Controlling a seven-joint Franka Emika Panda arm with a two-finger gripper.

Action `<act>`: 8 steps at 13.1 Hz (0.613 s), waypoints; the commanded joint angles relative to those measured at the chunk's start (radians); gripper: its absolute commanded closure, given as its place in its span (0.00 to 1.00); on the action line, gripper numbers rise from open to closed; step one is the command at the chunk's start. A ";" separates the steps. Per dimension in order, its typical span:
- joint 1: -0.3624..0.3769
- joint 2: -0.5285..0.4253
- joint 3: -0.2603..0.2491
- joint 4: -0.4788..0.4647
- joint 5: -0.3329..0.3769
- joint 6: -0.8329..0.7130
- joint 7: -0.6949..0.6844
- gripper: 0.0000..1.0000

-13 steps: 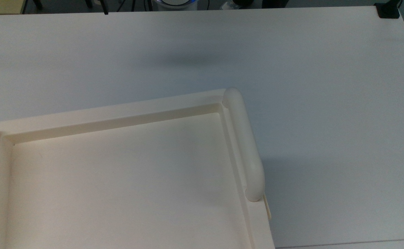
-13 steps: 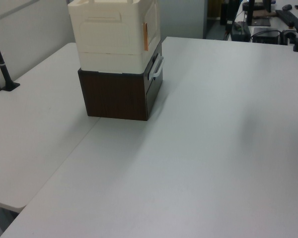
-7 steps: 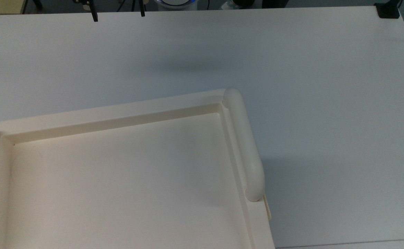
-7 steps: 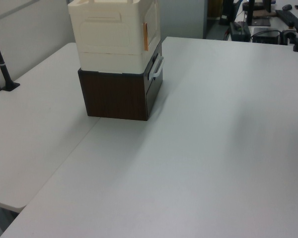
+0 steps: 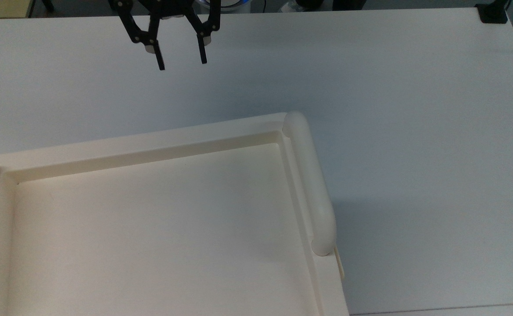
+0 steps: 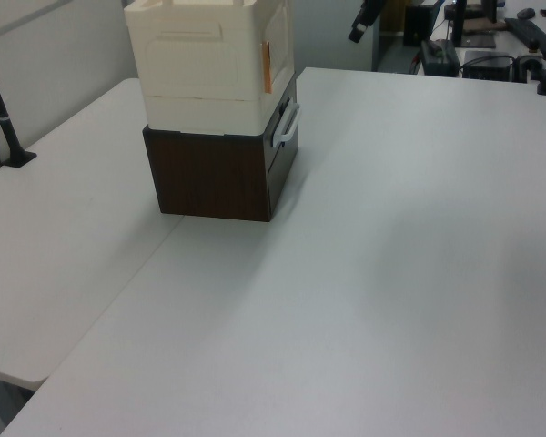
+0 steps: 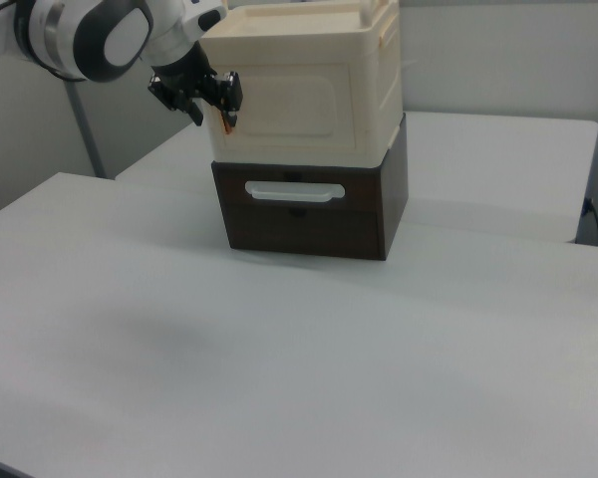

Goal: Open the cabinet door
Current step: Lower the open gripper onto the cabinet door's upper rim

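cabinet door point(image 7: 284, 108) flush, shut | gripper point(image 5: 181, 55) fingers spread, hovering apart

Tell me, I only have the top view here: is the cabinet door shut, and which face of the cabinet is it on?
Observer: In the right view the cabinet door looks shut, flush with the cream body, on the face turned toward the right view's camera.
Operator: How high is the gripper against it?
Observer: The gripper hangs at door height, by the door's edge at the right view's left, near a small orange tab. I cannot tell whether it touches.
Operator: What does the cabinet stand on?
Observer: A dark brown drawer unit with a white handle.
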 commanded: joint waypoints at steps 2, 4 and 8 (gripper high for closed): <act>0.043 0.048 0.008 0.000 0.021 0.184 0.070 0.46; 0.058 0.078 0.010 0.011 0.026 0.259 0.073 0.49; 0.076 0.167 0.010 0.057 0.027 0.391 0.119 0.49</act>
